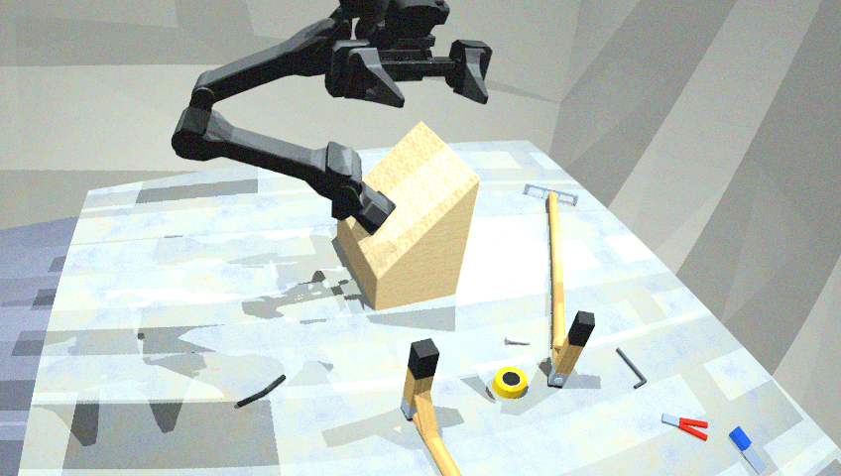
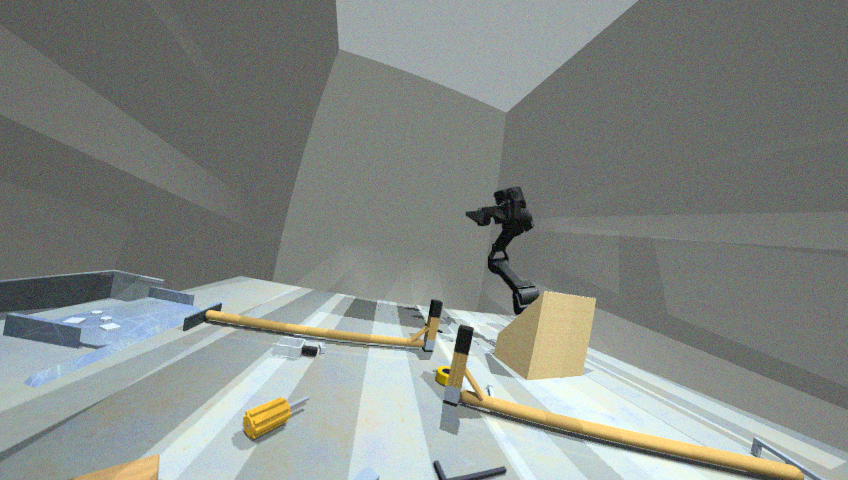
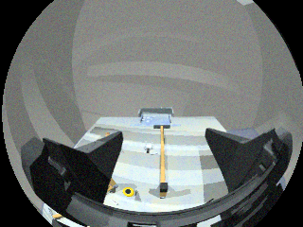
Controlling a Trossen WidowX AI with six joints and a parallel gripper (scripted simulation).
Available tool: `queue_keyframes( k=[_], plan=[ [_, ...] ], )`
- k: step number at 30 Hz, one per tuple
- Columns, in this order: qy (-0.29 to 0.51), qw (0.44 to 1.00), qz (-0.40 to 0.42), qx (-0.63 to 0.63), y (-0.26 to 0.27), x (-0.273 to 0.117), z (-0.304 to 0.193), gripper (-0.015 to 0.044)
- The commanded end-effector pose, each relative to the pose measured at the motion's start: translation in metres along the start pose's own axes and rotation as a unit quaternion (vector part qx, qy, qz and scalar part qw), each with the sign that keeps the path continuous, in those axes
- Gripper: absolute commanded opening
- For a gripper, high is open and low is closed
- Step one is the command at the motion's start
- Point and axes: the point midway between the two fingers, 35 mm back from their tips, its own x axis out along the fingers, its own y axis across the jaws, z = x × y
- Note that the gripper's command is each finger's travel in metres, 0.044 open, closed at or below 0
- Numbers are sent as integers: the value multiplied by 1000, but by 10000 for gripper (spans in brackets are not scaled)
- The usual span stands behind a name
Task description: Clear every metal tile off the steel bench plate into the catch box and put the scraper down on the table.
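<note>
My gripper (image 1: 444, 103) (image 2: 470, 215) (image 3: 164, 132) is open and empty, raised high above the table. The long scraper (image 1: 433, 439) (image 2: 309, 330) (image 3: 162, 158) lies on the table, its black-topped grip (image 1: 423, 358) (image 2: 435, 309) (image 3: 164, 186) upright at the end nearer the arm. Its dark flat blade (image 2: 202, 316) (image 3: 162, 127) is at the near edge of the steel bench plate (image 2: 145, 314). Several pale metal tiles (image 2: 109, 326) lie on the plate. The catch box (image 2: 53, 291) (image 3: 156, 111) stands at the far end; its inside is mostly hidden.
A second long tool (image 1: 556, 265) (image 2: 571, 424) with an open-frame head (image 1: 534, 190) lies alongside. A wooden wedge block (image 1: 421, 218) (image 2: 559, 336) stands by the arm base. Yellow tape (image 1: 510, 383) (image 3: 128, 192), a screwdriver (image 2: 266, 417), a bolt, hex key and pliers (image 1: 684, 421) lie around.
</note>
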Motion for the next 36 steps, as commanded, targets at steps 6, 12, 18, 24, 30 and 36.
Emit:
queue_keyframes(
  k=[6, 12, 18, 24, 30, 36],
  plan=[
    [-1, 1000, 1, -1, 0, 0, 1, 440],
    [6, 1000, 0, -3, 1, 4, -4, 440],
    [35, 999, -5, -9, 2, 22, -22, 440],
    [65, 998, -10, -15, 3, 38, -41, 440],
    [97, 995, -13, -18, 3, 53, -63, 440],
    [129, 991, -16, -20, 2, 66, -86, 440]
  ],
)
